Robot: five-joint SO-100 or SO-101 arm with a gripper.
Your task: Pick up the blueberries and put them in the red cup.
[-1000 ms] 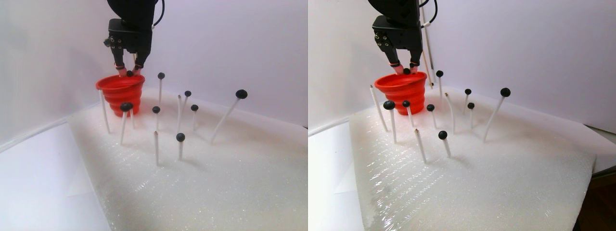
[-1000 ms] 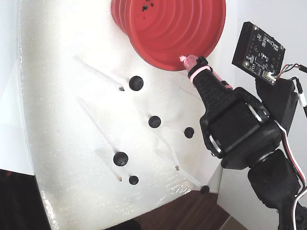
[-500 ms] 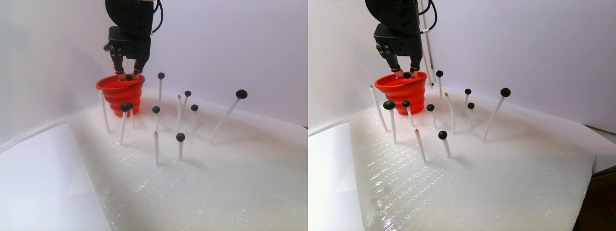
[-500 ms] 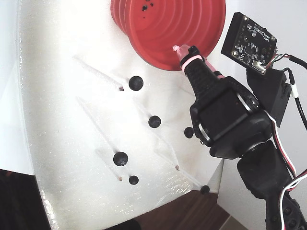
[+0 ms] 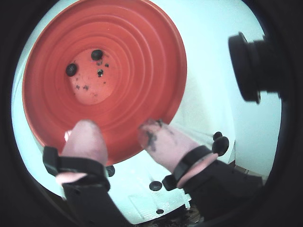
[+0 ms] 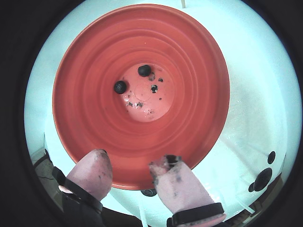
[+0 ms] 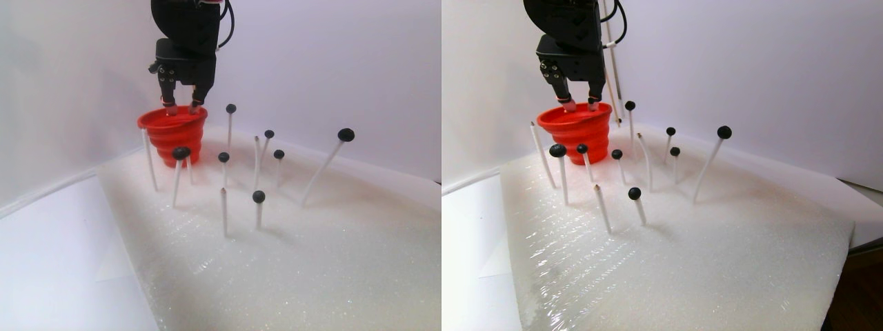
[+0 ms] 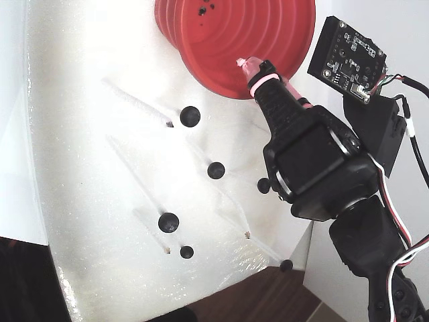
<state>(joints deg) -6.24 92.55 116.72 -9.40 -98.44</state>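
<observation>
The red cup (image 7: 172, 134) stands at the back left of a white foam pad (image 7: 310, 262). My gripper (image 7: 181, 108) hangs just above its rim, open, with nothing between the pink fingertips (image 6: 94, 163). In both wrist views the fingers frame the near rim of the cup (image 5: 142, 61) (image 6: 199, 94). Two blueberries (image 6: 120, 87) (image 6: 144, 70) lie on the cup's bottom among dark specks, also seen in a wrist view (image 5: 71, 69). Several more blueberries (image 7: 181, 152) (image 7: 259, 196) (image 7: 346, 134) sit on top of thin white sticks in the foam. The fixed view shows the gripper (image 8: 244, 64) over the cup (image 8: 234, 33).
Bare white sticks (image 7: 223, 210) stand among the berry sticks in front of and right of the cup. A wall runs behind the pad. In the fixed view a circuit board (image 8: 347, 59) rides beside the arm, and the pad's edge meets dark wood (image 8: 261, 295).
A second ago a blueberry sat between the fingertips above the rim. Now the fingers are apart and empty, and the gripper has shifted a little further over the cup.
</observation>
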